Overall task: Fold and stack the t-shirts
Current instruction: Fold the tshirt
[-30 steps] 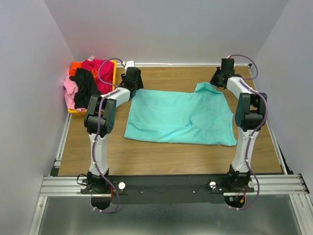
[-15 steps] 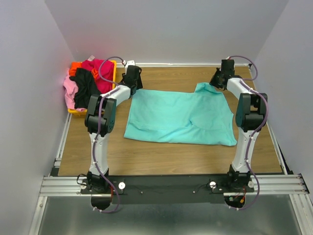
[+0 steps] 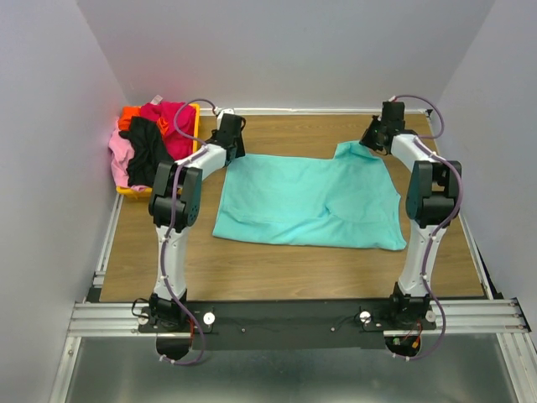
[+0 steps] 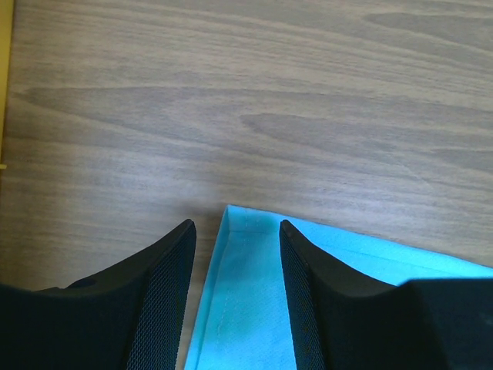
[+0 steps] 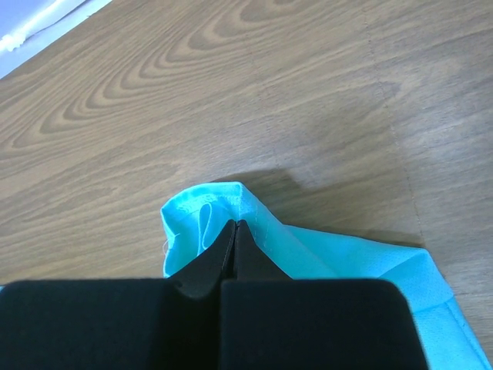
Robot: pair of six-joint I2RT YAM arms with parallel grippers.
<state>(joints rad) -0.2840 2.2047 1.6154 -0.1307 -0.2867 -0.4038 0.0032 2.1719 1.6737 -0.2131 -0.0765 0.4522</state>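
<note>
The turquoise t-shirt (image 3: 310, 201) lies spread flat on the wooden table. My left gripper (image 3: 232, 143) hangs over its far left corner. In the left wrist view the left gripper (image 4: 236, 223) is open, its fingers astride that hemmed corner (image 4: 246, 308) without pinching it. My right gripper (image 3: 373, 138) is at the shirt's far right corner, which stands bunched up a little off the table. The right wrist view shows the right gripper (image 5: 235, 225) shut on a fold of the turquoise cloth (image 5: 192, 220). The magenta-red (image 3: 172, 117), black (image 3: 147, 151), pink (image 3: 119, 155) and orange (image 3: 128, 113) t-shirts lie heaped at the far left.
A yellow-orange bin (image 3: 130, 191) in the far left corner holds the heaped shirts, which spill over its sides. White walls close in the table on the left, back and right. Bare wood (image 3: 277, 269) shows between the turquoise shirt and the arm bases.
My left gripper has moved a little lower and over the shirt's far left corner, its jaws slightly narrower. The right gripper keeps its hold in about the same place.
</note>
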